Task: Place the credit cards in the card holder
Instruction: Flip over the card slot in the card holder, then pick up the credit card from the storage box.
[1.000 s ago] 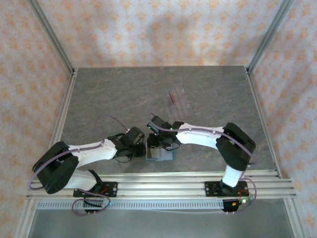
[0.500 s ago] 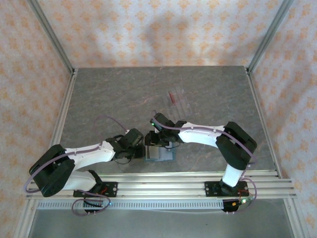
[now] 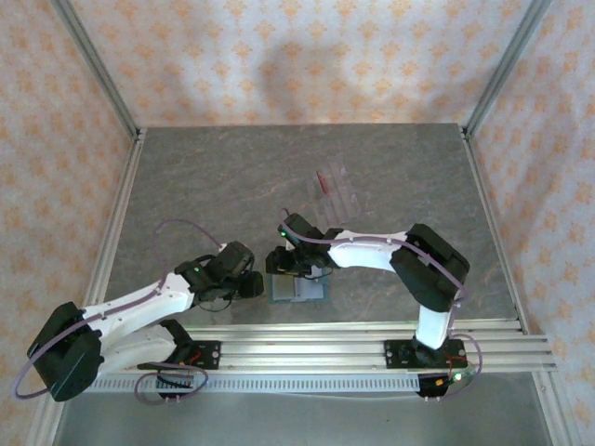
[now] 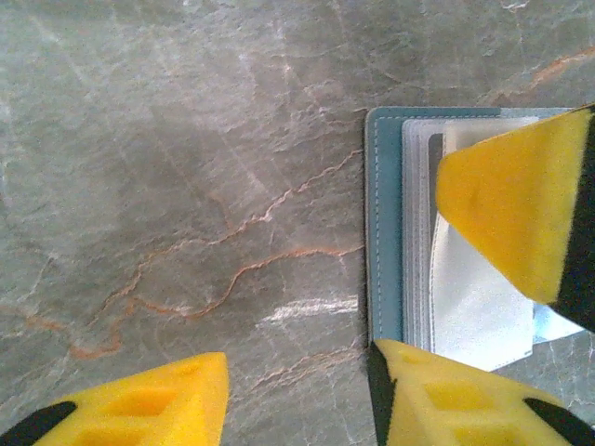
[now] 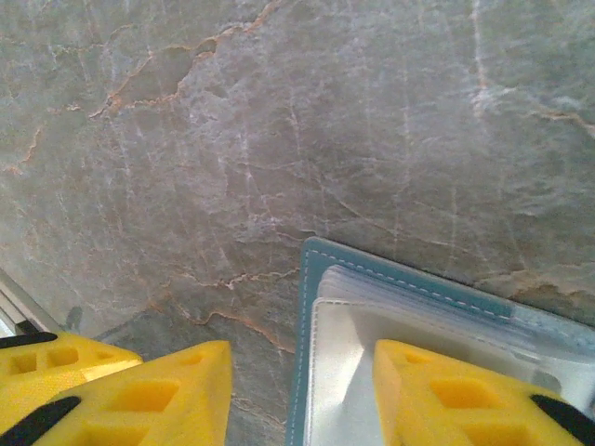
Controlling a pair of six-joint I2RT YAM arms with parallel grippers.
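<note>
The card holder (image 3: 302, 290) lies open near the table's front edge, with a teal cover (image 4: 383, 223) and clear inner sleeves (image 5: 353, 344). My left gripper (image 3: 253, 283) is just left of it and open. In the left wrist view the left gripper (image 4: 297, 400) spans bare table, and its right finger (image 4: 446, 400) is over the holder's near corner. My right gripper (image 3: 284, 263) is open over the holder's left edge. In its wrist view the right gripper (image 5: 302, 390) straddles that edge (image 5: 311, 269), with one finger (image 5: 465, 390) over the sleeves. One dark pink credit card (image 3: 322, 179) stands in the clear rack.
The clear slotted rack (image 3: 337, 192) sits mid-table behind the holder. Aluminium rails (image 3: 372, 339) run along the front edge beneath the arm bases. Grey marbled table surface (image 3: 204, 186) stretches to the left and back.
My left arm has drawn back to the left, off the holder, and its jaws have opened. My right gripper has shifted slightly left over the holder and opened a little wider.
</note>
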